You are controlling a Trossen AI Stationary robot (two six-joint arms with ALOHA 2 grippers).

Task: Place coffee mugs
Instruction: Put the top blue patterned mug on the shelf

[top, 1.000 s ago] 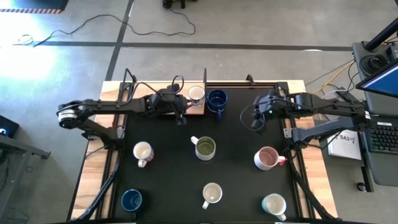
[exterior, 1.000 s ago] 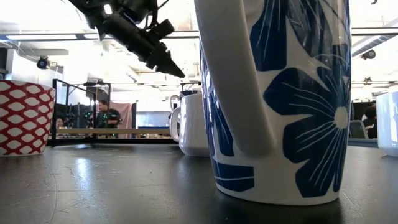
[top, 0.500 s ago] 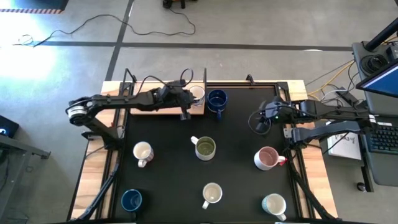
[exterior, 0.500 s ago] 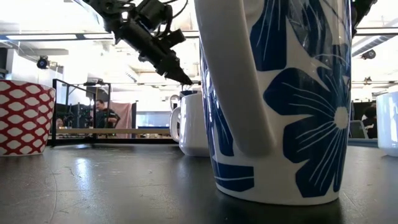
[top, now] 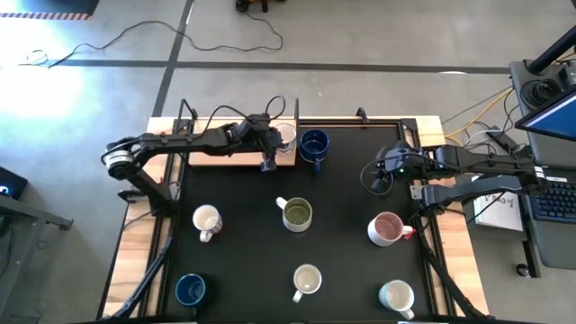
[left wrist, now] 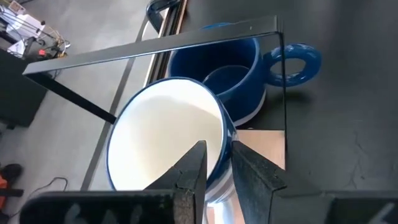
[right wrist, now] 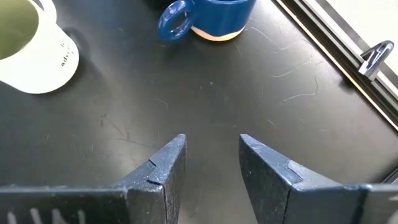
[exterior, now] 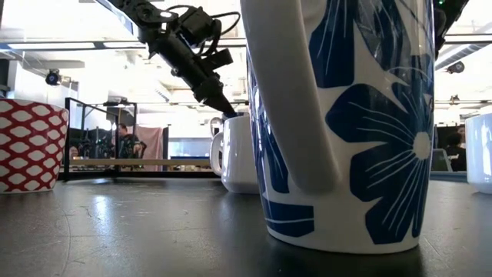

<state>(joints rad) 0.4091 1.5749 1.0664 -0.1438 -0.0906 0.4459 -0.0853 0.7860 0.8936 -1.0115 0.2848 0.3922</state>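
A white mug with a blue rim point(top: 284, 135) point(left wrist: 165, 137) stands on a wooden board at the table's far edge, and a dark blue mug point(top: 314, 144) point(left wrist: 217, 68) stands right beside it. My left gripper point(top: 267, 162) point(left wrist: 217, 149) is over the white mug's near rim, narrowly open. One finger shows over the mug's inside and the other over its outside. My right gripper point(top: 371, 177) point(right wrist: 211, 146) hovers open over bare mat by the table's right edge. Six more mugs stand on the black mat, among them an olive-inside one point(top: 296, 213) and a pink one point(top: 385, 228). My left gripper comes slanting down from the table's left side at the white mug's rim point(left wrist: 225, 127), which runs between the two fingertips. I cannot tell whether either finger touches it. The mug stands upright on the board.
The wooden board point(top: 216, 155) sits inside a thin metal frame point(left wrist: 155, 46) along the far edge. A large blue-flowered mug point(exterior: 346, 123) fills the low view, with a red-patterned mug point(exterior: 31, 146) to its left. Bare mat lies between the scattered mugs.
My left gripper has travelled toward the table's right along the board, to the white mug, and has come down toward its rim. My right gripper has drawn back a little toward the table's right edge. No mug has moved.
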